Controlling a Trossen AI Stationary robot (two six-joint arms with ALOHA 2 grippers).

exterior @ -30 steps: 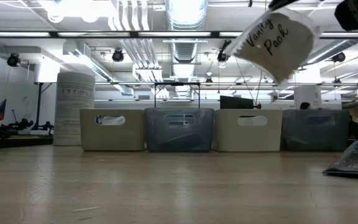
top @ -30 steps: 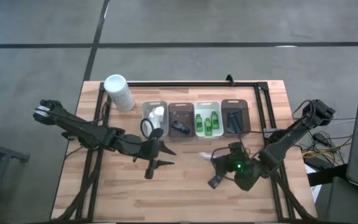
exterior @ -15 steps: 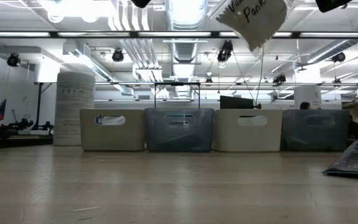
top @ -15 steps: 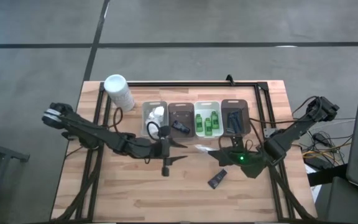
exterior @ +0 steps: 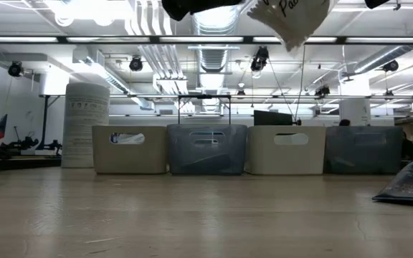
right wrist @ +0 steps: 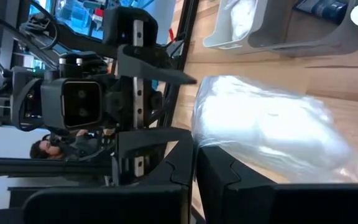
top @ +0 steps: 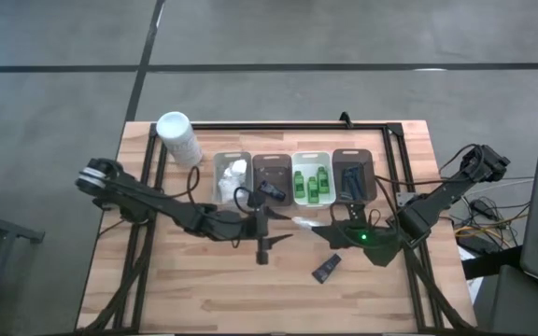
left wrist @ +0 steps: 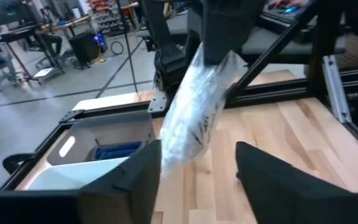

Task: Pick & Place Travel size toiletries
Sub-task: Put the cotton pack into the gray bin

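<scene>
- My right gripper (top: 318, 230) is clamped on a clear packet of white puffs (top: 304, 223), held up off the table just in front of the row of trays (top: 292, 177), mid-table.
- My left gripper (top: 271, 227) faces that packet with its fingers spread wide, one either side of its free end, not touching as far as I can see.
- Done so far, I judge: the four trays already hold sorted items, puffs far left, green bottles (top: 313, 183) third along.
- Left: this packet belongs in the far-left tray; a dark flat piece (top: 325, 271) lies loose on the near-right boards.
- The table (top: 194, 289) is pale wood planking with a black frame; a tall white container (top: 178, 137) stands at far left.
- Beyond is grey floor and an open workshop with ceiling lights.
</scene>
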